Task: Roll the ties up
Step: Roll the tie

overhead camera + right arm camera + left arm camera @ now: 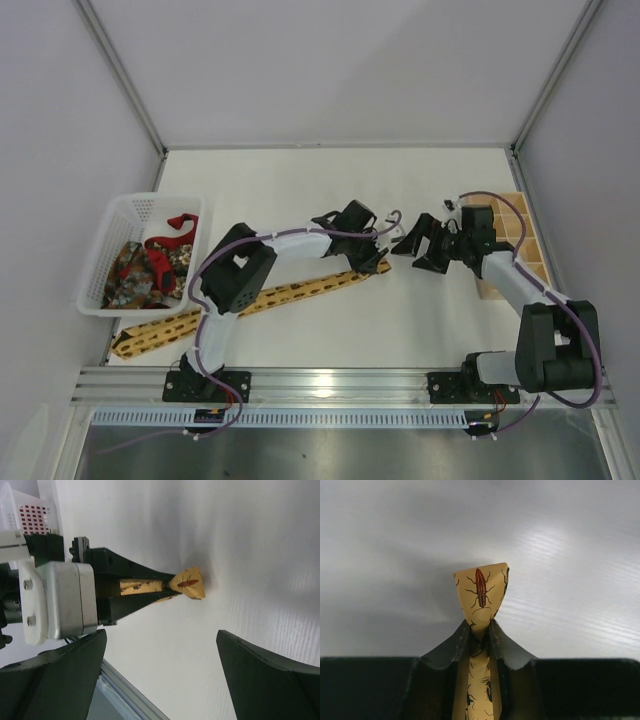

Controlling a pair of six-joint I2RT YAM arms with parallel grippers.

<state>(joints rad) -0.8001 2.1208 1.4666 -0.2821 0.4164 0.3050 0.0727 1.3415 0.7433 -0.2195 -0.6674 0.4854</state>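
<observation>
Pinching narrow end of yellow tie [481, 587]: left gripper [480, 630], jaws pressed on fabric, tip poking past them. Rest of tie flat on table [400, 190], slanting toward near-left corner. Right gripper [161, 635] spread wide, empty, close by. Step: starting roll. Next, likely: turn end over onto itself.

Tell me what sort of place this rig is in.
Probably a lab test cell: a bare white table, plain panels walling it in, and a metal mounting rail along its near edge.
</observation>
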